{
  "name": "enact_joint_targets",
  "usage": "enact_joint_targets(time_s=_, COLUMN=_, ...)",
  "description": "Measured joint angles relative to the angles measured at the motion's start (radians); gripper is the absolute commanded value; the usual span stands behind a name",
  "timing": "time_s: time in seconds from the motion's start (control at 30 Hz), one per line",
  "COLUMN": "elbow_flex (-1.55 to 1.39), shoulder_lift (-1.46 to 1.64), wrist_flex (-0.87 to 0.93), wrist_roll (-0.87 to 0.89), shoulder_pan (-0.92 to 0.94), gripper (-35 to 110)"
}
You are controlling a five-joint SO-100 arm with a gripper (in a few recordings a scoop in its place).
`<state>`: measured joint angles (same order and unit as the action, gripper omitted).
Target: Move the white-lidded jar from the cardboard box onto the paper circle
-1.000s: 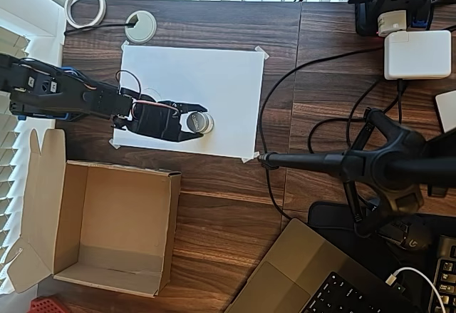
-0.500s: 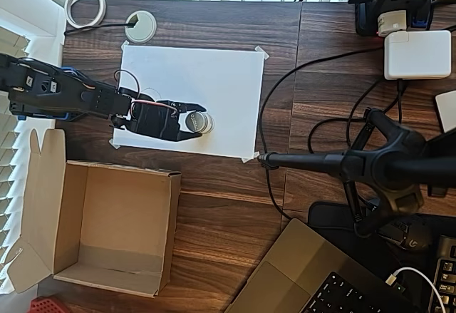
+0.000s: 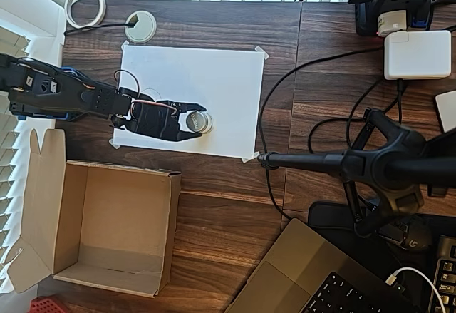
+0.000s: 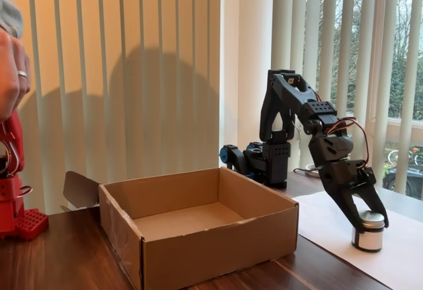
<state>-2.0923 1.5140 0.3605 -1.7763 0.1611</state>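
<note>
My gripper (image 3: 201, 121) stands over the white paper sheet (image 3: 214, 78) with its two black fingers spread on either side of the white-lidded jar (image 3: 197, 121). In the fixed view the gripper (image 4: 372, 218) reaches down steeply, its fingertips flanking the jar (image 4: 369, 230) at lid height. I cannot tell from either view whether the fingers press the jar or merely bracket it.

The jar is a short cylinder with a flat silver lid and a pale body, standing upright on the sheet. From overhead its top reads as a small grey-white disc. The paper circle is faint, but I can make out that the jar sits outside it. A thin pencil arc shows on the sheet just above my hand in the overhead view, partly covered by the arm.

The sheet is smooth and matte, taped at its corners to the dark wood-grain table (image 3: 228, 185). The cardboard box (image 3: 114, 227), brown and corrugated, lies open and shallow near the sheet's lower left corner in the overhead view, one long flap wholly in view near the left edge. In the fixed view the box (image 4: 198, 227) shows a bare floor, and its near wall hides part of that floor.
</note>
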Motion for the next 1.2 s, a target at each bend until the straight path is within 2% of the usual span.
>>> enact_joint_targets(time_s=0.27, elbow_flex=0.000, shoulder_lift=0.054, wrist_flex=-0.054, wrist_roll=0.005, shoulder_pan=0.006, gripper=40)
enact_joint_targets(time_s=0.43, elbow_flex=-0.002, shoulder_lift=0.183, wrist_flex=-0.137, wrist_roll=0.101, shoulder_pan=0.000, gripper=40)
enact_joint_targets(time_s=0.57, elbow_flex=-0.058, shoulder_lift=0.382, wrist_flex=-0.212, wrist_roll=0.304, shoulder_pan=-0.041, gripper=39)
enact_joint_targets(time_s=0.73, elbow_flex=-0.179, shoulder_lift=0.635, wrist_flex=-0.209, wrist_roll=0.718, shoulder_pan=-0.104, gripper=38)
enact_joint_targets(time_s=0.87, elbow_flex=-0.337, shoulder_lift=0.851, wrist_flex=-0.110, wrist_roll=1.085, shoulder_pan=-0.106, gripper=38)
enact_joint_targets(time_s=0.97, elbow_flex=-0.471, shoulder_lift=1.043, wrist_flex=0.038, wrist_roll=1.295, shoulder_pan=-0.140, gripper=38)
enact_joint_targets(time_s=1.03, elbow_flex=-0.554, shoulder_lift=1.183, wrist_flex=0.163, wrist_roll=1.397, shoulder_pan=-0.147, gripper=37)
enact_joint_targets(time_s=1.2, elbow_flex=-0.689, shoulder_lift=1.522, wrist_flex=0.495, wrist_roll=1.557, shoulder_pan=-0.164, gripper=20)
